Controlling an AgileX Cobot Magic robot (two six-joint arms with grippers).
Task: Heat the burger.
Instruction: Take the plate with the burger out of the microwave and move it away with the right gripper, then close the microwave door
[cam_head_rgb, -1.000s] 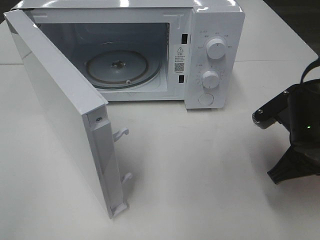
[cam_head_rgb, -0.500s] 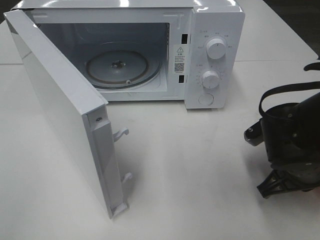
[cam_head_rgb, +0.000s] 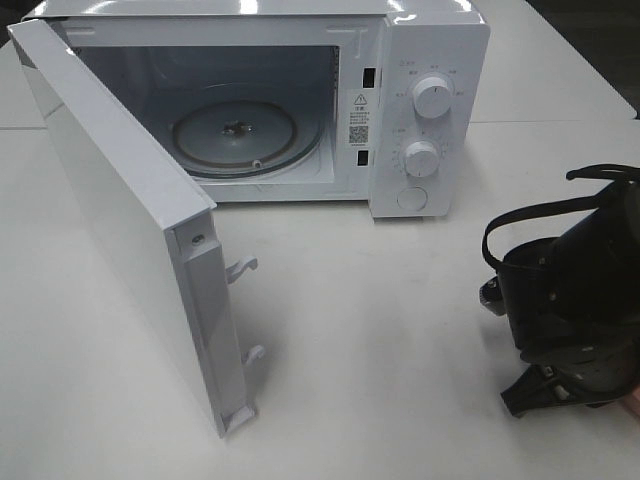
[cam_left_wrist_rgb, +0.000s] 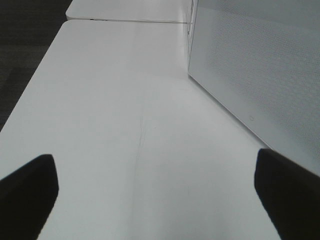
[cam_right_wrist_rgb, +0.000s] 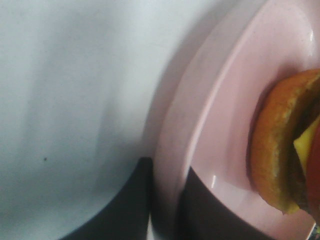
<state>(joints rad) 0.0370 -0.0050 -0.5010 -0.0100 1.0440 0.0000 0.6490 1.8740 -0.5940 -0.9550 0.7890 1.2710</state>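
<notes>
right gripper (cam_right_wrist_rgb: 165, 200) is pinched on the pink plate (cam_right_wrist_rgb: 210, 115) rim with the burger (cam_right_wrist_rgb: 287, 145) sitting on it near the table's right edge, left gripper (cam_left_wrist_rgb: 155, 195) wide open, and that tall stack looks soft and tippy, so carrying by the stiff plate makes sense

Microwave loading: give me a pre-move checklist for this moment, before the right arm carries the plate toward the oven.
1. Microwave door swung wide open: ok.
2. Glass turntable bare, nothing on it: ok.
3. Right gripper shut on the rim of the pink plate, one finger above and one below: ok.
4. Burger sitting on the plate: ok in the right wrist view; whether it is centred cannot tell, since only part of it shows.
5. Left gripper open, holding nothing, beside the outer face of the door: ok.
6. Table between the right arm and the oven opening free of obstacles: ok.
</notes>
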